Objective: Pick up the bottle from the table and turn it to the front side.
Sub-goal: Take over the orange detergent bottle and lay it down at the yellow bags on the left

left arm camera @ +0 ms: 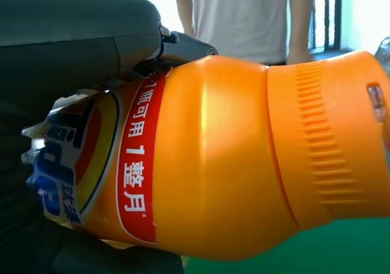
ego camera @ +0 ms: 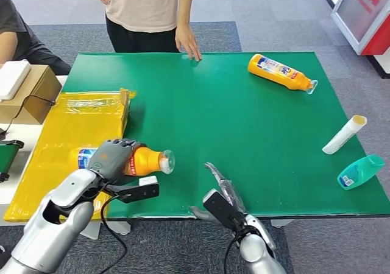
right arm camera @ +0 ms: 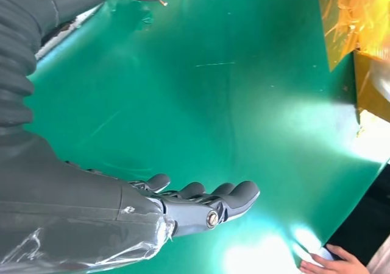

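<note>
The left hand point(ego camera: 111, 157) grips the orange bottle point(ego camera: 147, 161) lying sideways.

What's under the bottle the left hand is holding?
Under the orange bottle gripped by the left hand: yellow plastic sheet and green table; the hand covers its middle.

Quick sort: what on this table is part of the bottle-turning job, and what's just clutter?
In the job:
- orange bottle, lying sideways, held by the left hand
- right hand, open, holding nothing

Lying about:
- second orange bottle at the far side
- white tube
- teal bottle
- yellow bag
- cardboard box
</note>
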### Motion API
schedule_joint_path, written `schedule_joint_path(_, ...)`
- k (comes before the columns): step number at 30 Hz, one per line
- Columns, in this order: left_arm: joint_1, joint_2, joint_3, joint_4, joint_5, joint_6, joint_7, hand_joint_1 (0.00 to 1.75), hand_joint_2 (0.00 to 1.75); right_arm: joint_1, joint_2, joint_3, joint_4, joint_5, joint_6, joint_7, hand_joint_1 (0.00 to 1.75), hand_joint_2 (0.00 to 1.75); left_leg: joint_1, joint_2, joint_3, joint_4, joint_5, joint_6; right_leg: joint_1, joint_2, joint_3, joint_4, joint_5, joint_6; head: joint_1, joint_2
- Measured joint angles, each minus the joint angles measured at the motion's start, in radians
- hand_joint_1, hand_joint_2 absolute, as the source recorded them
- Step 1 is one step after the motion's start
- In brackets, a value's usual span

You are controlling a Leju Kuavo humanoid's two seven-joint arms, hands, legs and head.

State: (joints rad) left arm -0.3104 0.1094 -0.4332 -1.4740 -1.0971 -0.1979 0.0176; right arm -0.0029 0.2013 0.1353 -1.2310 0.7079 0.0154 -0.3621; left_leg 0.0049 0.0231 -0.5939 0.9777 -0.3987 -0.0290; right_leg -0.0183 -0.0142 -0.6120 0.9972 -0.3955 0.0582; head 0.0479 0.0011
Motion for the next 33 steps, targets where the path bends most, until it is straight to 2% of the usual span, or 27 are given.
schedule_joint_path(4, 0.010, 0.058, 0.013, 0.087, -0.031, 0.030, -0.040, 1.75, 1.75, 0.004, 0.000, -0.006, 0.007, -0.002, 0.006, -0.013, 0.00, 1.75, 0.000, 0.000, 0.000, 0.000, 0.000, 0.000, 0.000, 0.000, 0.000, 0.000, 0.000, 0.000, 0.000, 0.000)
schedule_joint_path(10, 0.031, 0.119, 0.088, 0.251, -0.074, 0.181, -0.160, 1.75, 1.75, 0.010, 0.000, -0.001, 0.026, -0.032, 0.018, -0.028, 0.00, 1.75, 0.000, 0.000, -0.001, 0.000, 0.000, 0.000, 0.000, 0.000, -0.001, 0.000, 0.000, 0.000, 0.000, 0.000)
schedule_joint_path(14, 0.017, 0.131, 0.141, 0.351, -0.072, 0.252, -0.222, 1.75, 1.75, 0.011, 0.000, 0.020, 0.043, -0.057, 0.025, -0.030, 0.00, 1.75, 0.000, 0.000, 0.000, 0.000, 0.000, 0.000, 0.000, 0.000, 0.000, 0.000, -0.001, 0.000, 0.000, 0.000)
schedule_joint_path(22, -0.094, 0.123, 0.215, 0.572, -0.105, 0.359, -0.275, 1.75, 1.75, 0.001, 0.000, 0.089, 0.103, -0.101, 0.026, -0.039, 0.00, 1.75, 0.001, 0.000, 0.000, 0.000, 0.003, -0.003, 0.002, 0.000, 0.000, 0.000, 0.002, -0.003, 0.000, 0.000)
schedule_joint_path(24, -0.117, 0.119, 0.229, 0.611, -0.112, 0.372, -0.282, 1.41, 1.75, -0.001, 0.000, 0.103, 0.116, -0.107, 0.025, -0.041, 0.00, 1.75, 0.002, 0.000, 0.000, 0.000, 0.003, -0.003, 0.002, 0.000, 0.000, 0.000, 0.003, -0.003, 0.000, 0.000)
schedule_joint_path(26, -0.137, 0.113, 0.244, 0.645, -0.115, 0.381, -0.291, 0.57, 1.75, -0.001, 0.000, 0.115, 0.127, -0.113, 0.025, -0.041, 0.00, 1.75, 0.002, 0.000, 0.000, 0.000, 0.004, -0.003, 0.002, 0.000, 0.000, 0.000, 0.004, -0.003, 0.000, 0.000)
schedule_joint_path(28, -0.151, 0.103, 0.260, 0.670, -0.112, 0.384, -0.300, 0.03, 1.75, -0.001, 0.000, 0.126, 0.135, -0.117, 0.024, -0.041, 0.00, 1.75, 0.002, 0.000, 0.000, 0.000, 0.004, -0.003, 0.002, 0.000, 0.000, 0.000, 0.004, -0.003, 0.000, 0.000)
schedule_joint_path(31, -0.160, 0.085, 0.280, 0.690, -0.103, 0.383, -0.307, 0.00, 1.75, -0.001, 0.000, 0.138, 0.142, -0.121, 0.023, -0.041, 0.00, 1.75, 0.002, 0.000, 0.000, 0.000, 0.005, -0.003, 0.002, 0.000, 0.000, 0.000, 0.004, -0.003, 0.000, 0.000)
schedule_joint_path(33, -0.161, 0.070, 0.293, 0.695, -0.097, 0.381, -0.308, 0.00, 0.87, 0.000, -0.001, 0.144, 0.145, -0.123, 0.022, -0.040, 0.00, 1.75, 0.002, 0.000, 0.000, 0.000, 0.005, -0.003, 0.002, 0.000, 0.000, 0.000, 0.004, -0.003, 0.000, 0.000)
